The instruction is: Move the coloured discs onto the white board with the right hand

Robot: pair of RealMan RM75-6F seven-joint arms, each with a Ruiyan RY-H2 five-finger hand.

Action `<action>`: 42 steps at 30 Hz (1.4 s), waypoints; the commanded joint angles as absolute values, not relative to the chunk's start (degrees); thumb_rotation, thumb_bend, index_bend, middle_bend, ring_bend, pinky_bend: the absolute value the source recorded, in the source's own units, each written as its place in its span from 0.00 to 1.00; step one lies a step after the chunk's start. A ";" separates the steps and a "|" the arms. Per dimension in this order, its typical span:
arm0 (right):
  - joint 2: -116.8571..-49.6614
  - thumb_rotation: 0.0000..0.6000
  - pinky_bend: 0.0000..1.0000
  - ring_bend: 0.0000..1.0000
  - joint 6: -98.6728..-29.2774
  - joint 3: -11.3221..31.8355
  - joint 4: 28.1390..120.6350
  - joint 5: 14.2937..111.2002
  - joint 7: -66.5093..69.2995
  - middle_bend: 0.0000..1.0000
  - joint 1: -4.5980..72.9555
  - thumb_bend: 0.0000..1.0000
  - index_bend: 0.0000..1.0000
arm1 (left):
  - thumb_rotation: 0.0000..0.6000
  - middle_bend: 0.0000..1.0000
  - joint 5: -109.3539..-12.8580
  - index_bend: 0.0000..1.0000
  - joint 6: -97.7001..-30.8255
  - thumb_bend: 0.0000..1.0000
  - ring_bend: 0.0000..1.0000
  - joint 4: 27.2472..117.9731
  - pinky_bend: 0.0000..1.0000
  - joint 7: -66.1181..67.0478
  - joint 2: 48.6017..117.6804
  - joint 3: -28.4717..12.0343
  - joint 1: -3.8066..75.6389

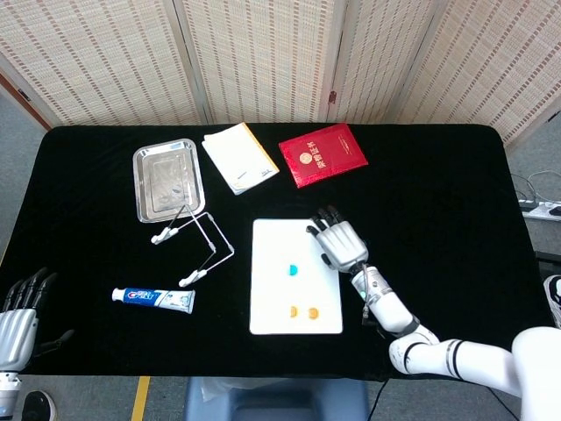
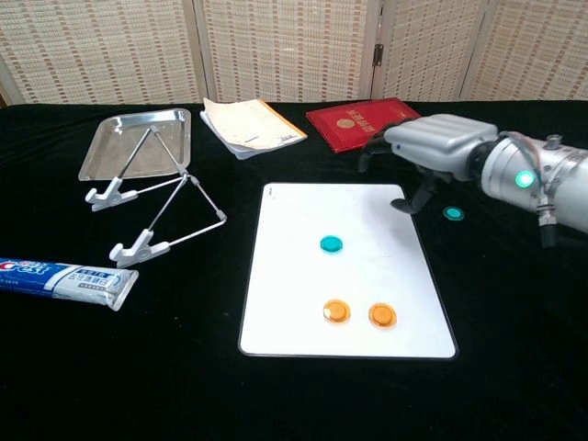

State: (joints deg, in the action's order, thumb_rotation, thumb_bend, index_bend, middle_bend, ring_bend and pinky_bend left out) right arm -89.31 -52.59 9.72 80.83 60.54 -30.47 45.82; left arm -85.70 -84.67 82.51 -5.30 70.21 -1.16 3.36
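Note:
A white board (image 2: 285, 312) (image 1: 272, 241) lies on the black table. On it rest a teal disc (image 2: 331, 244) (image 1: 293, 269) and two orange discs (image 2: 336, 311) (image 2: 382, 316) (image 1: 294, 310) (image 1: 312, 311). Another teal disc (image 2: 452, 213) sits on the cloth just right of the board; the head view does not show it. My right hand (image 2: 427, 147) (image 1: 339, 244) hovers over the board's far right corner, between the two teal discs, fingers hanging down and apart, holding nothing. My left hand (image 1: 17, 320) stays at the table's near left corner, empty with fingers spread.
A metal tray (image 2: 138, 138) (image 1: 166, 180) and a wire rack (image 2: 161, 207) (image 1: 197, 241) lie at the left. A toothpaste tube (image 2: 64, 280) (image 1: 153, 298) sits near the front left. A yellow-edged booklet (image 2: 250, 126) and a red booklet (image 2: 367, 122) lie behind the board.

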 commanded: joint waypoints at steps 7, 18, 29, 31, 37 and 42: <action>-85.01 1.00 0.00 0.04 -52.79 7.73 77.05 58.36 -26.41 0.17 41.65 0.43 0.33 | 1.00 0.02 -85.91 0.03 -84.53 0.20 0.07 82.59 0.00 -5.15 70.42 -1.11 3.54; -87.53 1.00 0.00 0.04 -50.82 6.01 70.73 59.64 -23.05 0.17 40.21 0.43 0.33 | 1.00 0.02 -86.16 0.03 -84.50 0.20 0.07 82.81 0.00 -4.82 70.52 -1.02 3.69; -91.15 1.00 0.00 0.04 -48.98 6.61 66.73 59.06 -24.61 0.18 41.37 0.43 0.35 | 1.00 0.02 -85.85 0.03 -84.37 0.20 0.07 82.36 0.00 -5.10 70.67 -1.01 3.62; -91.64 1.00 0.00 0.04 -48.66 6.75 66.22 58.90 -24.85 0.18 41.59 0.43 0.36 | 1.00 0.02 -85.76 0.03 -84.30 0.20 0.07 82.25 0.00 -5.15 70.73 -1.01 3.61; -92.94 1.00 0.00 0.05 -48.05 7.38 64.75 58.27 -25.39 0.20 42.17 0.43 0.39 | 1.00 0.02 -85.63 0.03 -84.29 0.20 0.07 82.02 0.00 -5.29 70.77 -1.00 3.54; -93.47 1.00 0.00 0.05 -47.56 7.79 63.77 57.76 -25.70 0.20 42.48 0.43 0.41 | 1.00 0.02 -85.53 0.03 -84.16 0.20 0.07 81.91 0.00 -5.33 70.80 -1.01 3.56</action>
